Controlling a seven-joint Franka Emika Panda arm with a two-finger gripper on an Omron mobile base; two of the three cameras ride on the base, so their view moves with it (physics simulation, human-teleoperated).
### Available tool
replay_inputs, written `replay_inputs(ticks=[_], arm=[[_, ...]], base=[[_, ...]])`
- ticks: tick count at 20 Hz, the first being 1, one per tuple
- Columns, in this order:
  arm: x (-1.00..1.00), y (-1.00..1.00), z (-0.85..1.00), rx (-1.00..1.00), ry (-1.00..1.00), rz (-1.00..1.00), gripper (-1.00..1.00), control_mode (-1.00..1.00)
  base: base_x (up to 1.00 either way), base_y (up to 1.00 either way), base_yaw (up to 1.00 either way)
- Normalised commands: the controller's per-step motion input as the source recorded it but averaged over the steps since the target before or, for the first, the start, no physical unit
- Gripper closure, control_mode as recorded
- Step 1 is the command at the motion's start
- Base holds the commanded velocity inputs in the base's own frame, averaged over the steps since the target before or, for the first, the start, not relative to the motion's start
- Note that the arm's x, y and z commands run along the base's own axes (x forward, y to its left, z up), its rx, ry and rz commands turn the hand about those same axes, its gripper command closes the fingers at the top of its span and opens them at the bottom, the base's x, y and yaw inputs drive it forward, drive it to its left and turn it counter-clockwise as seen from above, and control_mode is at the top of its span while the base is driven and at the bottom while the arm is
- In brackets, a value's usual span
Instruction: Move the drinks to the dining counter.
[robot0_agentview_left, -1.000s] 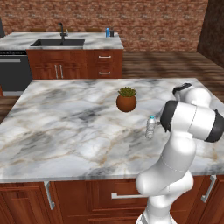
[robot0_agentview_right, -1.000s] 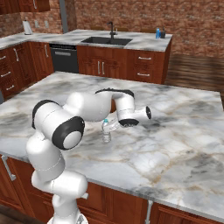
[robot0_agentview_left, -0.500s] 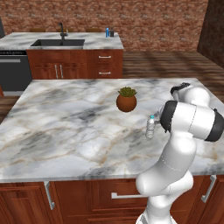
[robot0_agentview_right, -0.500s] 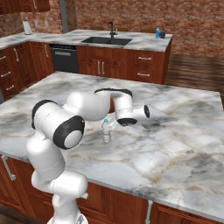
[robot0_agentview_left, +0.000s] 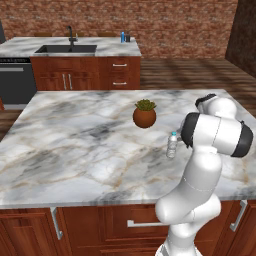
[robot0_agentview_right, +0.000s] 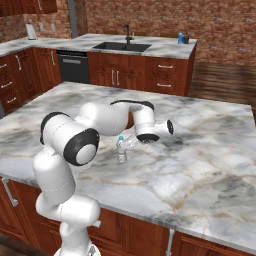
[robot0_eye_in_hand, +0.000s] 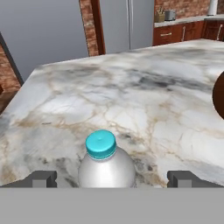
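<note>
A clear plastic water bottle (robot0_agentview_left: 172, 145) (robot0_agentview_right: 121, 150) with a teal cap (robot0_eye_in_hand: 101, 144) stands upright on the sinkless marble island (robot0_agentview_left: 75, 135). My gripper (robot0_eye_in_hand: 111, 178) (robot0_agentview_right: 126, 145) is open, level with the bottle's shoulder. One fingertip (robot0_eye_in_hand: 43, 178) shows on each side of the bottle, with a clear gap to it. Far back on the dining counter (robot0_agentview_left: 30, 46) (robot0_agentview_right: 155, 49), right of the black sink, stand a small blue drink (robot0_agentview_left: 122, 36) (robot0_agentview_right: 180, 38) and a dark one (robot0_agentview_left: 128, 37) (robot0_agentview_right: 186, 38).
A round terracotta pot with a green plant (robot0_agentview_left: 144, 114) sits on the island a little beyond the bottle, and its dark side shows at the right edge of the hand view (robot0_eye_in_hand: 218, 96). A wood-floored aisle (robot0_agentview_left: 190, 75) separates the island from the dining counter.
The hand has edged a little closer to the water bottle. The bottle and the pot have not moved.
</note>
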Motion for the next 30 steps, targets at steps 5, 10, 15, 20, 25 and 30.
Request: replay_inputs(ticks=[5, 10, 15, 20, 25, 30], arm=[[0.0, 0.13, -0.08, 0.0, 0.0, 0.0, -1.0, -1.0], [0.0, 0.13, -0.03, 0.0, 0.0, 0.0, -1.0, -1.0], [0.01, 0.0, -0.07, 0.0, 0.0, 0.0, -1.0, -1.0], [0.0, 0.0, -0.06, 0.0, 0.0, 0.0, -1.0, -1.0], [0.0, 0.04, 0.0, 0.0, 0.0, 0.0, -1.0, -1.0], [0.0, 0.08, 0.0, 0.0, 0.0, 0.0, -1.0, -1.0]], base=[[0.0, 0.0, 0.0], [0.0, 0.0, 0.0], [0.0, 0.0, 0.0], [0.0, 0.0, 0.0], [0.0, 0.0, 0.0], [0.0, 0.0, 0.0]])
